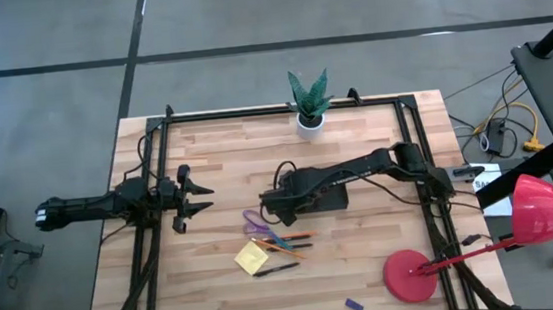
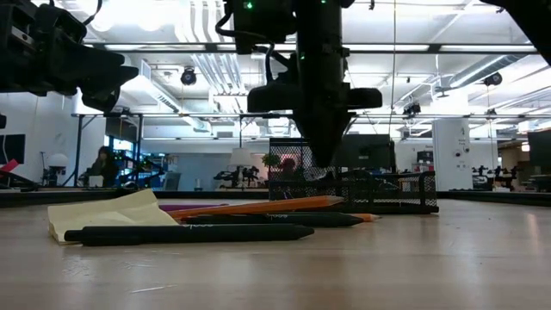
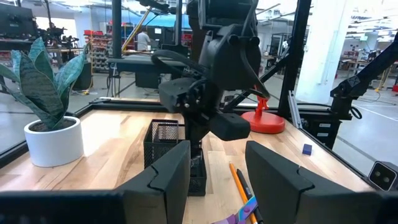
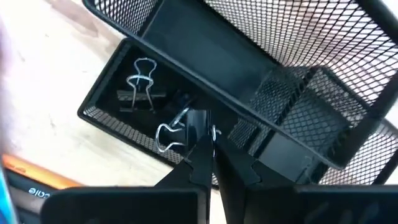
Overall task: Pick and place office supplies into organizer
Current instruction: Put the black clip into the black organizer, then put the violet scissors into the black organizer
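High view shows you the right gripper [image 1: 279, 207] at the organizer [image 1: 329, 199], tabletop centre; scissors [image 1: 254, 220], sticky pad [image 1: 250, 258] and pens [image 1: 286, 241] wait at its seven o'clock, the blue block [image 1: 353, 305] at six. Left gripper [image 1: 200, 195] idles at nine, fingers apart. Right wrist view shows you its fingers together on a binder clip [image 4: 180, 127] inside the organizer, another clip [image 4: 140, 87] already in. Most supplies remain.
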Action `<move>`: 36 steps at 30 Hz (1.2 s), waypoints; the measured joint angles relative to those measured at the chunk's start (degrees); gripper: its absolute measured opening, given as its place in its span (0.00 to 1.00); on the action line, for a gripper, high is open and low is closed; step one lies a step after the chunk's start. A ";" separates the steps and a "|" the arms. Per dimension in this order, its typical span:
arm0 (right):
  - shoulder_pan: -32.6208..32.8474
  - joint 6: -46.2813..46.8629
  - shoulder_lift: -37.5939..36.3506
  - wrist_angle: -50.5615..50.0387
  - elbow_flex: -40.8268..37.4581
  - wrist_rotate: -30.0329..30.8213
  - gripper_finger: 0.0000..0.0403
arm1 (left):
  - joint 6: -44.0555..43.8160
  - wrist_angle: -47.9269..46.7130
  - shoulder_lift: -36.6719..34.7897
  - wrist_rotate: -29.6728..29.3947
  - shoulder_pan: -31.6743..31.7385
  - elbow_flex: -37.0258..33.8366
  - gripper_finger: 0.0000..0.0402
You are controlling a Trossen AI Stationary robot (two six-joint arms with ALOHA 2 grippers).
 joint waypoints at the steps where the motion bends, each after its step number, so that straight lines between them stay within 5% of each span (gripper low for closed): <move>1: 0.15 -0.32 0.00 -0.06 0.21 0.55 0.03 | 0.02 0.00 0.01 0.00 0.00 0.00 0.35; 12: 1.18 -8.27 -0.10 2.21 0.62 4.35 0.26 | 0.02 0.00 0.00 0.02 -0.01 0.00 0.35; 17: 4.82 -28.34 -0.51 9.91 2.20 4.16 0.34 | 0.00 0.00 0.02 0.00 0.00 0.00 0.35; 22: 7.77 -43.88 -0.52 16.54 2.39 -4.22 0.37 | 0.02 0.00 0.00 0.00 -0.01 0.00 0.35; 36: 4.68 -18.15 5.15 28.72 1.56 -8.55 0.40 | 0.01 0.00 0.00 0.00 -0.01 0.00 0.35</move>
